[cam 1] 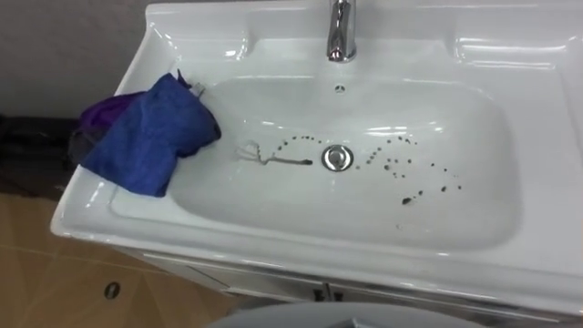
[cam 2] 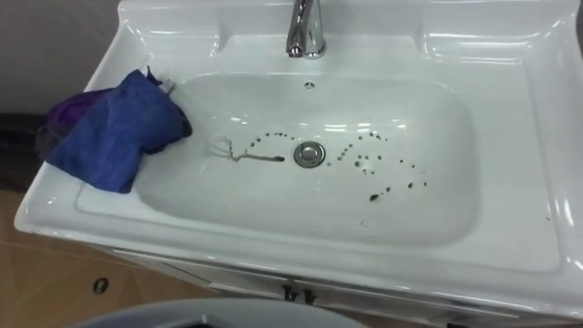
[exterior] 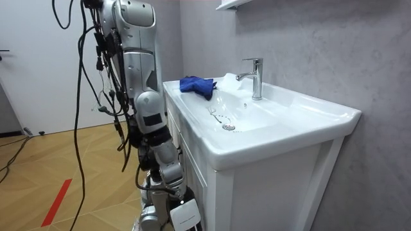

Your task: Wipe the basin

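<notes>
Could knock the blue cloth [cam 1: 150, 132], bunched on the rim of the basin [cam 1: 510, 228] far left of the drain [cam 1: 336, 158], to the floor [cam 1: 55, 273], or smear the dark specks [cam 1: 405, 178] right of the drain, on a clumsy reach by the right hand [exterior: 181, 210] hanging well below it, fingers' state impossible to tell.

I see a silver-grey shell with dark joints. Black cables hang in loops along my robot.
</notes>
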`<state>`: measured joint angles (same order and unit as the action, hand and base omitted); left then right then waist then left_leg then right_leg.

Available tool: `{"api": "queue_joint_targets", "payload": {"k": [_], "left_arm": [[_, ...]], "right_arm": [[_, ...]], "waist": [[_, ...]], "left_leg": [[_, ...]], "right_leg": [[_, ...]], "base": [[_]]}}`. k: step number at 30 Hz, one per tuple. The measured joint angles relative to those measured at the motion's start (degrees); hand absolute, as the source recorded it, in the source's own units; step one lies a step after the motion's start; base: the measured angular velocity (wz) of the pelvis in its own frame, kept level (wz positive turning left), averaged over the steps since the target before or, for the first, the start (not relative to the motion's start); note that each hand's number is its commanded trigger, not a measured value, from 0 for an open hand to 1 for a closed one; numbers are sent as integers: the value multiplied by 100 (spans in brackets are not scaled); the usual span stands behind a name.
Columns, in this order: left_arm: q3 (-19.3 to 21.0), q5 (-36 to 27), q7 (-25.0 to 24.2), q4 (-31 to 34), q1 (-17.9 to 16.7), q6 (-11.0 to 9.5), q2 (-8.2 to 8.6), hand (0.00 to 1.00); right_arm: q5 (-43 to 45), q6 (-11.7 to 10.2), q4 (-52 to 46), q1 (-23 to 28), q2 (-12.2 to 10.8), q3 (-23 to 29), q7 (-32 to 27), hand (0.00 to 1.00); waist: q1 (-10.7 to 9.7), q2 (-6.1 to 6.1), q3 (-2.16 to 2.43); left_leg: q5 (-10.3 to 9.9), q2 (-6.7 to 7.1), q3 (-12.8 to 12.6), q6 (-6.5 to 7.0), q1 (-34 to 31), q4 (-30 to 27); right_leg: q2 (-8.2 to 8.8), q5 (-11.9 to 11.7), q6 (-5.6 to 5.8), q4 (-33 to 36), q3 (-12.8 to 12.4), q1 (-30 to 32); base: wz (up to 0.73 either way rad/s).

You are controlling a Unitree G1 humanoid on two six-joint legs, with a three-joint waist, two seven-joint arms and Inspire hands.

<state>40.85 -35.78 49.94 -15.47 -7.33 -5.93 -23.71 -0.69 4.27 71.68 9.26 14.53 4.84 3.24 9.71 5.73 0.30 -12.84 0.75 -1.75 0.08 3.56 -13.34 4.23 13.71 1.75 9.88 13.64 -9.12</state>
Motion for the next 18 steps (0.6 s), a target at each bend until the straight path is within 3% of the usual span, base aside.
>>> {"api": "queue_joint_targets", "payload": {"k": [5, 8, 10, 18], "left_arm": [[-73, 605, -31, 659, -42, -7, 169, 0], [-332, 1210, -147, 937, -41, 4, 186, 0], [-543, 1737, -330, 1227, -42, 15, 286, 0], [-1250, 2767, -901, 2000, -93, 64, 708, 0]], "right_arm": [[25, 8, 15, -9, -34, -1, 48, 0], [25, 4, 4, -13, -45, 2, 72, 0], [18, 4, 15, -25, -56, -24, 90, 0], [-158, -58, 245, -201, -77, -68, 132, 0]], "waist": [[-162, -35, -43], [-258, -43, -43], [-329, -50, -59], [-510, -151, -69]], "left_leg": [[0, -3, 19, -1, 7, 11], [0, 0, 48, 0, 45, 60], [0, 1, 24, 0, 150, 87], [0, -3, -1, 0, 171, 105]], "right_leg": [[-5, -6, -5, -17, 20, -22], [-5, -9, -3, -29, -1, -40], [-5, -10, -1, -28, -20, -112], [-12, -10, -1, -29, -70, -110]], "base": [[2], [-1], [-7], [-2]]}}
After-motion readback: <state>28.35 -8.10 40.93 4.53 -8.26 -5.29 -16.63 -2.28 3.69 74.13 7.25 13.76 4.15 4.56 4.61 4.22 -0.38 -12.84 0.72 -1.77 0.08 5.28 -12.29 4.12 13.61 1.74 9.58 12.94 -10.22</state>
